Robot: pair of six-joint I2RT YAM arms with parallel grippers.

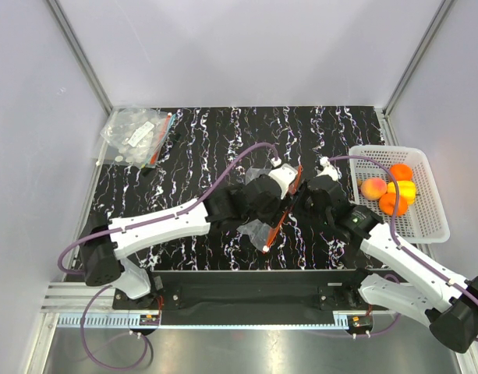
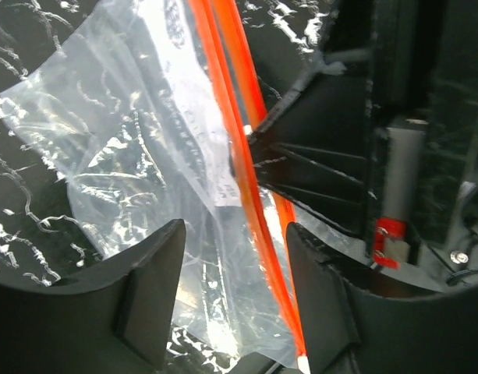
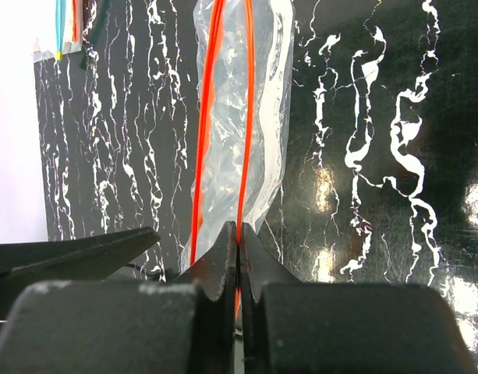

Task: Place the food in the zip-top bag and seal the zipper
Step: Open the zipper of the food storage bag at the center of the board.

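Observation:
The zip-top bag (image 1: 262, 226) lies mid-table between my two grippers, its red-orange zipper (image 1: 284, 206) running diagonally with a white tip at the near end. My right gripper (image 3: 239, 230) is shut on one lip of the zipper (image 3: 246, 117); the other lip (image 3: 203, 132) stands apart, so the mouth gapes. My left gripper (image 2: 235, 234) is open, its fingers (image 2: 153, 288) straddling the bag (image 2: 137, 156) and zipper (image 2: 250, 195). The food (image 1: 391, 191), two orange, one peach and one yellow fruit, sits in a white basket (image 1: 426, 226) at the right.
A pile of other clear pouches (image 1: 137, 134) lies at the far left corner of the black marbled mat (image 1: 200, 148). Grey walls close the back and sides. The right gripper's black body (image 2: 324, 164) sits close beside my left fingers.

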